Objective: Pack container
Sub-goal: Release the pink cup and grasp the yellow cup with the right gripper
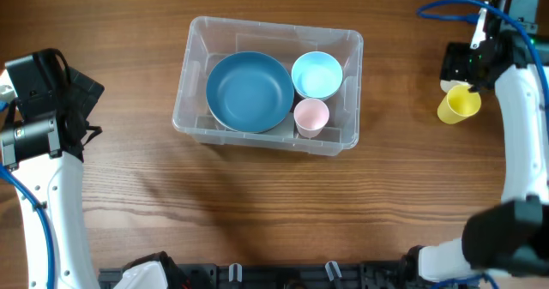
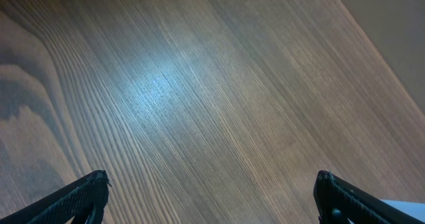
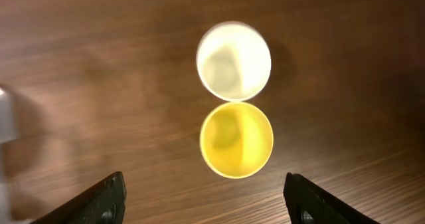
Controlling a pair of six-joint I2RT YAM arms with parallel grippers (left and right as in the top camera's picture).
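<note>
Overhead: container (image 1: 187, 100) with blue bowl (image 1: 250, 91), pale bowl (image 1: 316, 75), pink cup (image 1: 310, 116) inside. Right end effector (image 3: 209, 201) wide; yellow cup (image 3: 236, 139) at 12 o'clock, white cup (image 3: 233, 60) beyond. Left end effector (image 2: 212, 194) wide, empty.

You are looking down your left tool (image 2: 211, 184) onto bare desk (image 2: 199, 84), whose wood grain slants from upper left to lower right. The tool's two dark fingers (image 2: 83, 196) show only at the lower corners, spread wide, with only wood between them. A soft glare lies on the desk ahead of the tool, left of its middle. Far ahead to the right, a straight edge cuts across the corner, and the surface past it looks plainer and duller. A pale sliver (image 2: 406, 205) sits just beside the right-hand finger; you cannot tell what it is.
</note>
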